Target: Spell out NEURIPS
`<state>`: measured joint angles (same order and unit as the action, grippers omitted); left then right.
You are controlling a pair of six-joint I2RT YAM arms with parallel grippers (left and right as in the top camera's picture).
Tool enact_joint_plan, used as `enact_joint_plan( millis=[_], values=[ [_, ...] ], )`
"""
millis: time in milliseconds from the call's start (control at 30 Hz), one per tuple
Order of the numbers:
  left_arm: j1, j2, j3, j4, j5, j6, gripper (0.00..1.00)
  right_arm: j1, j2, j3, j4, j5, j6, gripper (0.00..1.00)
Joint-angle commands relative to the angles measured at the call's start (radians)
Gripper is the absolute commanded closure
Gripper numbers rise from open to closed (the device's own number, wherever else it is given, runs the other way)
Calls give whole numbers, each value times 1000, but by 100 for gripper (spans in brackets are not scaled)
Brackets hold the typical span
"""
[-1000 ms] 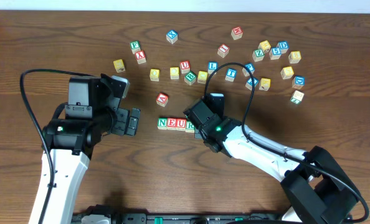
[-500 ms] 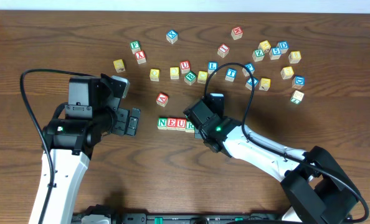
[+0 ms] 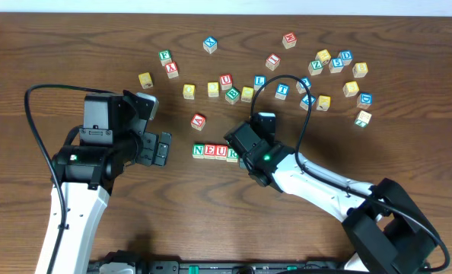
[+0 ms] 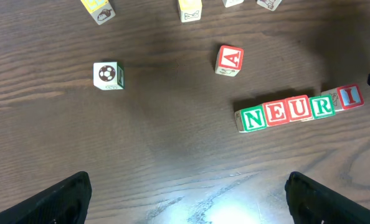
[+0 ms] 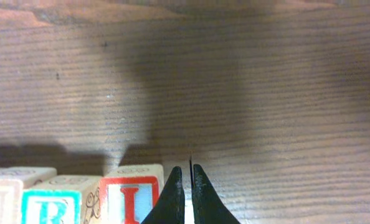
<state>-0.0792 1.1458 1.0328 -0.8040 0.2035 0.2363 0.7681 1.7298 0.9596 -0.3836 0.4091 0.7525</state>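
Observation:
A row of pale-wood letter cubes reads N (image 4: 253, 118), E (image 4: 276, 113), U (image 4: 299, 108), R (image 4: 322, 106), I (image 4: 351, 96) on the brown table. The row (image 3: 214, 151) lies at the middle in the overhead view. My right gripper (image 5: 185, 180) is shut and empty, its tips touching the table right beside the red-framed I cube (image 5: 130, 199); overhead it (image 3: 245, 156) covers the row's right end. My left gripper (image 4: 188, 190) is open and empty, left of the row (image 3: 163, 148). I cannot pick out the P cube among the loose cubes.
A red A cube (image 3: 198, 120) lies just behind the row. Several loose cubes are scattered across the back, including U (image 3: 225, 79), L (image 3: 260, 80), T (image 3: 282, 89) and yellow ones (image 3: 189, 90). A cube with a ball picture (image 4: 107, 74) lies left of A.

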Motion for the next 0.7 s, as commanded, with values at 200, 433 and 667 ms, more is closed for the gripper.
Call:
enact_joint_plan(
  millis=[200, 433, 667],
  values=[
    [4, -1, 27, 0, -10, 6, 2, 17, 42, -8, 23, 26, -10, 99],
    [4, -1, 27, 0, -10, 6, 2, 17, 42, -8, 44, -17, -40, 99],
    [4, -1, 27, 0, -10, 6, 2, 17, 42, -8, 52, -46, -55, 99]
  ],
)
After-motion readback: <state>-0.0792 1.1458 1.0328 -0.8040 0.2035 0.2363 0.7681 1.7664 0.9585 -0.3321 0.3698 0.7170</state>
